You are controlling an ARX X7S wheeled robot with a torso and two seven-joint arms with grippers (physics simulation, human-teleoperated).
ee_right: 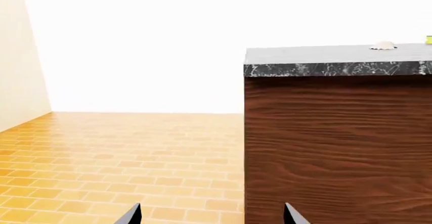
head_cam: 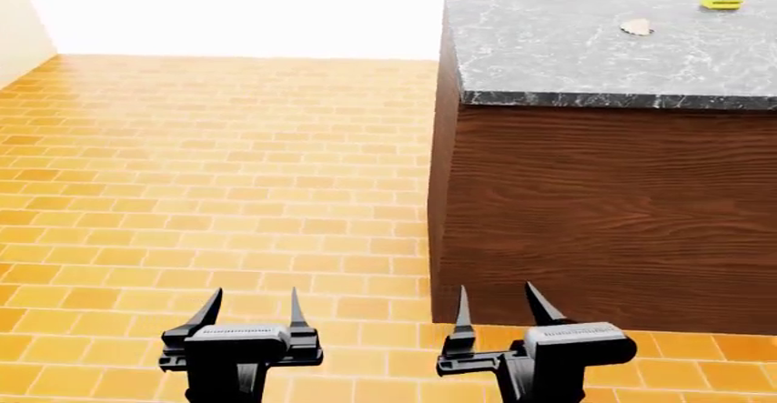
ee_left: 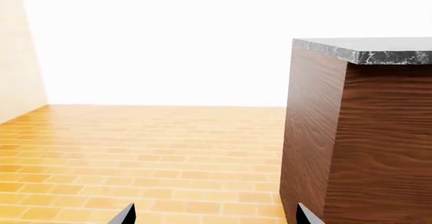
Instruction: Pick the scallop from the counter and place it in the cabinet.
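Ahead and to the right stood the counter [head_cam: 607, 194], its marble top at about the height of my grippers. No cabinet appeared in any view. My left gripper [head_cam: 249, 310] and right gripper [head_cam: 500, 305] hung high over the floor [head_cam: 218, 166], fingers apart, empty. The scallop [head_cam: 636, 27] lay on the counter top toward its far side, near the sponge [head_cam: 722, 1] but apart from it. It lay forward and rightward; I judged my right arm nearer. Its long axis was too small to tell.
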